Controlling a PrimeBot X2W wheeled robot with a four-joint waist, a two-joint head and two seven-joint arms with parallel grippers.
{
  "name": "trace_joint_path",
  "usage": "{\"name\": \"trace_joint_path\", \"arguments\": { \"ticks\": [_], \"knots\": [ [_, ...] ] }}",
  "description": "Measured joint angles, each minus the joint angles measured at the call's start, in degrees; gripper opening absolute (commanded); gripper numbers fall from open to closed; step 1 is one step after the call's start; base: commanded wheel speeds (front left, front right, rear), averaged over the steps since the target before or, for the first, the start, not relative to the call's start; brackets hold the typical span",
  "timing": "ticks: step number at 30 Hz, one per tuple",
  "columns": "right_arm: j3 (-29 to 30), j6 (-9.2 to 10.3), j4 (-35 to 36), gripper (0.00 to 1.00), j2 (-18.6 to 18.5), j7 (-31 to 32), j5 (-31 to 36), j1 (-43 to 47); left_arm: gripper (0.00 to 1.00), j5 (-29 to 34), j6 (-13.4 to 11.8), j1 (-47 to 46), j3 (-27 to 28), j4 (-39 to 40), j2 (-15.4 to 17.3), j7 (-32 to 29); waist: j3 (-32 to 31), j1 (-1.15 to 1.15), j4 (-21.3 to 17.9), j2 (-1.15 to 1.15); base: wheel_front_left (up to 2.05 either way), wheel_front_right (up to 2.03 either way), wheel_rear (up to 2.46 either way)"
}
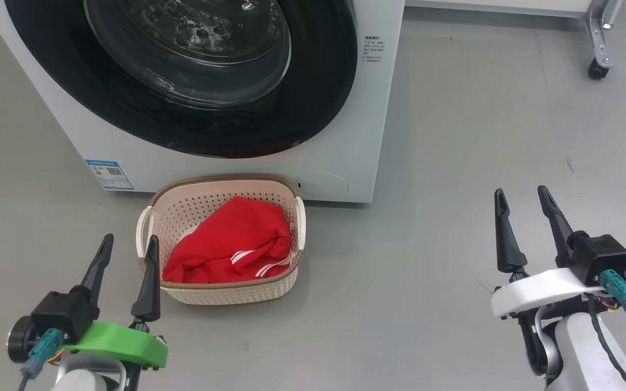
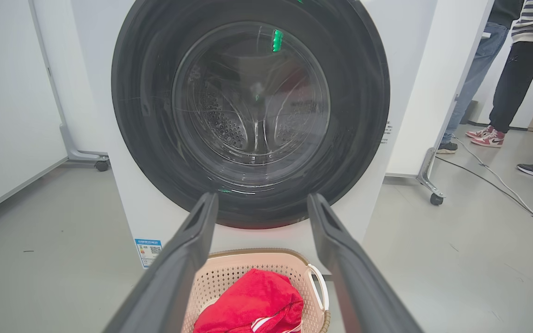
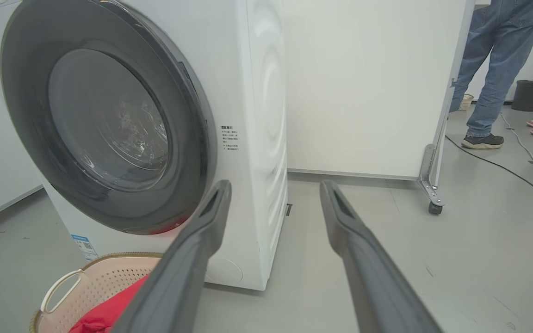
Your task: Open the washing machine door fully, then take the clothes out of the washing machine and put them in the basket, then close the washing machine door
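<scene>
Washing machine door (image 1: 182, 70) stands shut flush on the washing machine (image 1: 345, 163) at the far side; red clothes (image 1: 231, 239) lie heaped in the basket (image 1: 237, 293), set just below the door for a short drop. Left gripper (image 1: 131, 237), near left beside the basket, and right gripper (image 1: 520, 190), near right, fingers spread and empty: task judged complete

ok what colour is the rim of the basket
The basket rim is brown with a woven look; the head view shows it best.
</scene>
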State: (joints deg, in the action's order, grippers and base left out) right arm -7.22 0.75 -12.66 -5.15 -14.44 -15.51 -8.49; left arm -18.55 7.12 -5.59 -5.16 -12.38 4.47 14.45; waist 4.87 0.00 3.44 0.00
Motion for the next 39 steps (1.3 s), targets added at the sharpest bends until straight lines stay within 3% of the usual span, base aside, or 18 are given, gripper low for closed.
{"name": "trace_joint_path", "arguments": {
  "ticks": [39],
  "knots": [
    [0.4, -0.12, 1.2, 1.00, 0.9, 0.0, 0.6, 2.0, 1.00, 0.6, 0.0, 0.0, 0.0, -1.5, -0.6, 0.0, -0.2, 0.00, -1.0, 0.00, 0.00, 0.00, 0.00]
  ]
}}
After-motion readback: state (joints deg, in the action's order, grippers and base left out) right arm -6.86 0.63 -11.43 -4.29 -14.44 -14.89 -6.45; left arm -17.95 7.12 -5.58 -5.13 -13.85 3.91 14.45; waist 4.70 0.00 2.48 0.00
